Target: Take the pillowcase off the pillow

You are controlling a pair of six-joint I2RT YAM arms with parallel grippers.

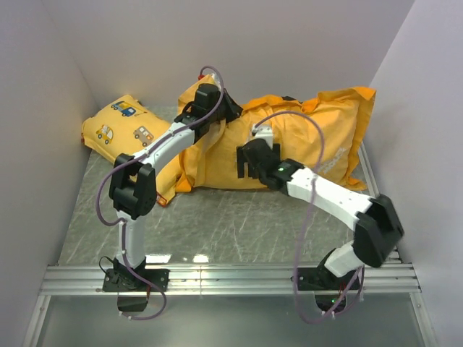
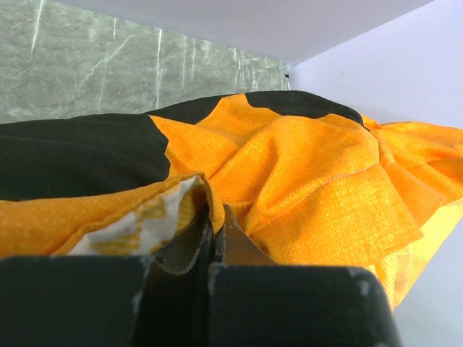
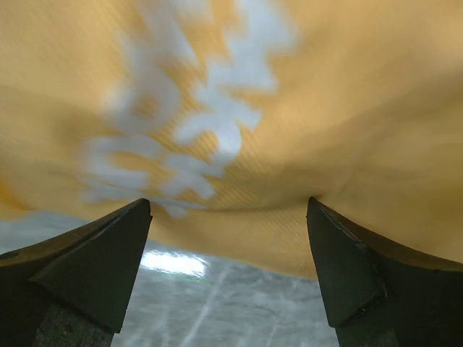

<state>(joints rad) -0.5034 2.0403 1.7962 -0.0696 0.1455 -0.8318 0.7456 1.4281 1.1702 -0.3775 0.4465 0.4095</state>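
Note:
The orange pillowcase [image 1: 304, 137] lies bulging across the back of the table, its black print showing in the left wrist view [image 2: 79, 155] and its white lettering in the right wrist view [image 3: 188, 123]. The pillow is hidden inside it. My left gripper [image 1: 221, 107] is at the cover's top middle and is shut on a fold of orange fabric [image 2: 215, 217]. My right gripper [image 1: 258, 157] stands wide open at the cover's near edge [image 3: 228, 206]. The cloth hangs just past its fingertips [image 3: 137, 217] and nothing sits between them.
The pillowcase's left end, printed with cars [image 1: 123, 126], lies at the back left, against the left wall. The grey marbled table [image 1: 217, 217] stretches in front of the pillowcase to the metal rails [image 1: 231, 278] at the near edge. Walls close in on the left, back and right.

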